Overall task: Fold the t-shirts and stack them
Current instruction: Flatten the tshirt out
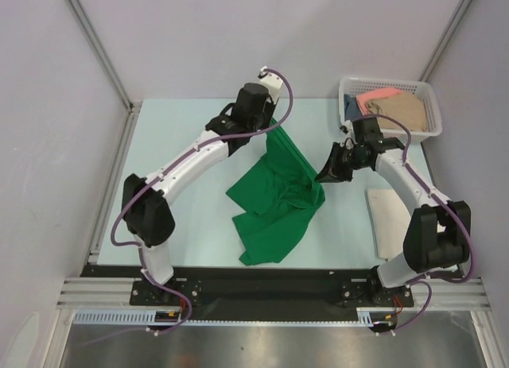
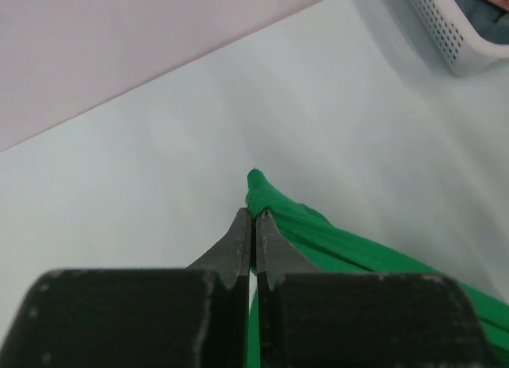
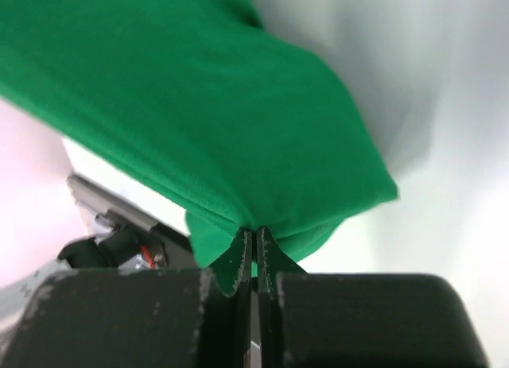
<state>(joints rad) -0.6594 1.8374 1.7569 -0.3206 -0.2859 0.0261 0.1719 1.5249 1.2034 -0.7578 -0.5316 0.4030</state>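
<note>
A bright green t-shirt (image 1: 275,199) hangs bunched between both arms, its lower part lying crumpled on the table. My left gripper (image 1: 273,123) is shut on its far upper edge; in the left wrist view (image 2: 254,215) a green fold (image 2: 334,241) sticks out past the tips. My right gripper (image 1: 324,176) is shut on its right edge; in the right wrist view (image 3: 254,234) the cloth (image 3: 199,106) drapes over the tips. A cream-white t-shirt (image 1: 388,217) lies flat at the right. Salmon-pink (image 1: 375,96), tan (image 1: 402,112) and dark blue (image 1: 351,107) shirts lie in the basket.
A white plastic mesh basket (image 1: 429,106) stands at the back right corner, and its corner shows in the left wrist view (image 2: 445,34). Grey walls enclose the table on the left, back and right. A black rail (image 1: 262,284) runs along the near edge.
</note>
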